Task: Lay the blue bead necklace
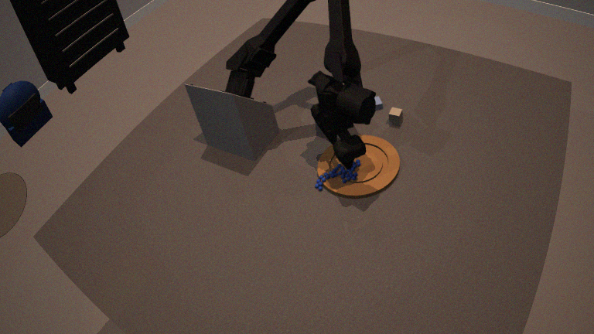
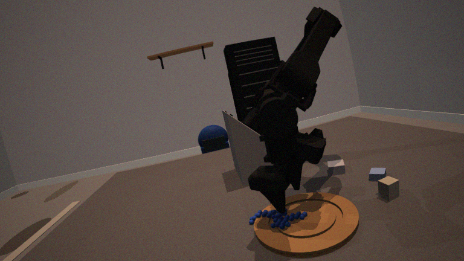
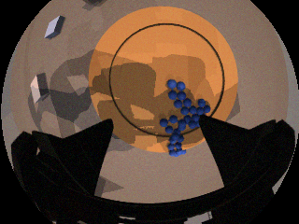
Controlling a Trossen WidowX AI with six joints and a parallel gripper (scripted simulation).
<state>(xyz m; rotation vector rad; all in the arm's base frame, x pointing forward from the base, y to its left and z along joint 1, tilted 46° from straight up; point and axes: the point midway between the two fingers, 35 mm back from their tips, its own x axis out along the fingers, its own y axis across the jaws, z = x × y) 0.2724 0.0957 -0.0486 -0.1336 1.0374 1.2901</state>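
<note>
The blue bead necklace [image 1: 353,176] [image 2: 281,225] [image 3: 185,110] lies bunched and folded on one side of the round orange bead board [image 1: 377,189] [image 2: 344,232] [image 3: 159,15]. Some beads are inside the groove [image 3: 166,23] ring, others cross it, and one end reaches the board's rim, hanging past it in the top and exterior views. Most of the groove has no beads over it. My gripper [image 2: 289,200] [image 3: 157,121] is wide open and empty, low over the necklace side of the board. In the wrist view the right fingertip is at the beads and hides a few; contact cannot be told.
A tan cube [image 1: 395,114] [image 2: 388,190] and a bluish block [image 1: 378,103] [image 2: 377,174] [image 3: 54,27] lie beyond the board. A pale block [image 2: 336,166] [image 3: 39,88] is nearer the arm. A grey upright panel [image 1: 227,122] [image 2: 239,155] stands beside the arm's base.
</note>
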